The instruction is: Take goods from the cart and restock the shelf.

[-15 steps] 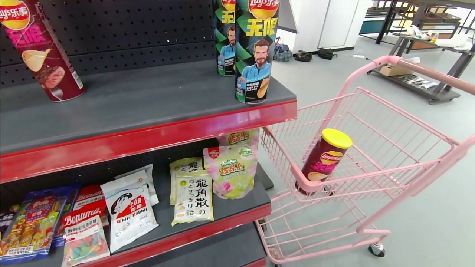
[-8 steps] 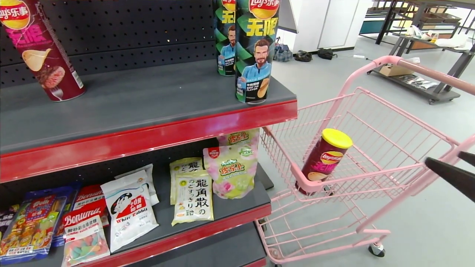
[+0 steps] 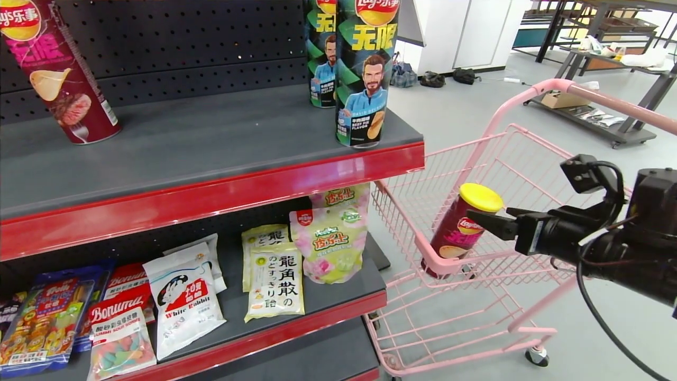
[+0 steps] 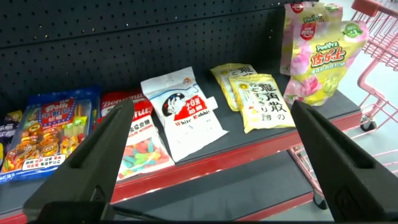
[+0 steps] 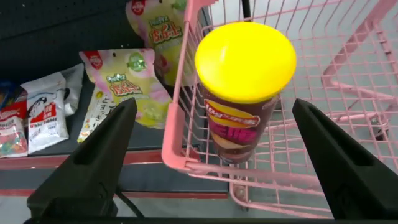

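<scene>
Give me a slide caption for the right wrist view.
Open right pincer lined up with the yellow-lidded chip can standing in the pink cart beside the snack shelf.

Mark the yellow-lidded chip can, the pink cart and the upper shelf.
yellow-lidded chip can (image 5: 245, 59), right wrist view, centre of its lid.
pink cart (image 3: 608, 103), head view, on its handle bar.
upper shelf (image 3: 211, 137), head view, bare grey deck.

The cart (image 3: 550, 86) is painted metal wire, the shelf edge (image 3: 211, 196) glossy, the can lid (image 3: 480, 197) smooth plastic.
</scene>
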{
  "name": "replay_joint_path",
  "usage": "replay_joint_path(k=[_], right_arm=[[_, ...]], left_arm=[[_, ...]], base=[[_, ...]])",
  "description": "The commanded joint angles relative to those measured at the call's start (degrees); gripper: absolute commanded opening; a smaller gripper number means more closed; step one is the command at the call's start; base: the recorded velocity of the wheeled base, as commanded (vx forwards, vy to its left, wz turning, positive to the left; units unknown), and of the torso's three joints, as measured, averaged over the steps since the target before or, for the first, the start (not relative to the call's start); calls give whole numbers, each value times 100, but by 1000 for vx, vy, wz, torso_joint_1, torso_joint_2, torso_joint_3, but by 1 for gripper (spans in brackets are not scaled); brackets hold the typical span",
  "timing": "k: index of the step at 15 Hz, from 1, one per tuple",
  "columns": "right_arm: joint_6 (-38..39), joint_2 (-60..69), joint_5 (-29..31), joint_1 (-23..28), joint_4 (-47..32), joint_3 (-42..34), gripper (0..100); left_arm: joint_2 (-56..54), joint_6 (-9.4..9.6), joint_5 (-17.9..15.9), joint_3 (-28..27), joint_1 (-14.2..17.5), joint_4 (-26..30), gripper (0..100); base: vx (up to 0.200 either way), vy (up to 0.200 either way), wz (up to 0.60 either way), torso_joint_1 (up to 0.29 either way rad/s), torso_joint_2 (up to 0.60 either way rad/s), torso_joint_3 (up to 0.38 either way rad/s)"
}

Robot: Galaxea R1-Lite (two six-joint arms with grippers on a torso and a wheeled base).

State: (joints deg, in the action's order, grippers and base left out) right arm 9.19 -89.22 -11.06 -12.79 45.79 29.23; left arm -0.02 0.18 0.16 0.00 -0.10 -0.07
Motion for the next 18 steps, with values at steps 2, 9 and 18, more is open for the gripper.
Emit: replay_joint_path(k=[2, 9, 18], right_arm=[[39, -807, 7, 4, 343, 47, 100], [259, -1493, 7, 101, 651, 293, 100], [232, -2011, 7, 13, 906, 812, 100]], left_arm=[[2, -1, 2, 0, 1, -1, 100], [2, -1, 2, 0, 1, -1, 100], [2, -1, 2, 0, 1, -1, 100]], base=[[0, 0, 0, 0, 0, 0], [0, 0, 0, 0, 0, 0], [0, 0, 0, 0, 0, 0]])
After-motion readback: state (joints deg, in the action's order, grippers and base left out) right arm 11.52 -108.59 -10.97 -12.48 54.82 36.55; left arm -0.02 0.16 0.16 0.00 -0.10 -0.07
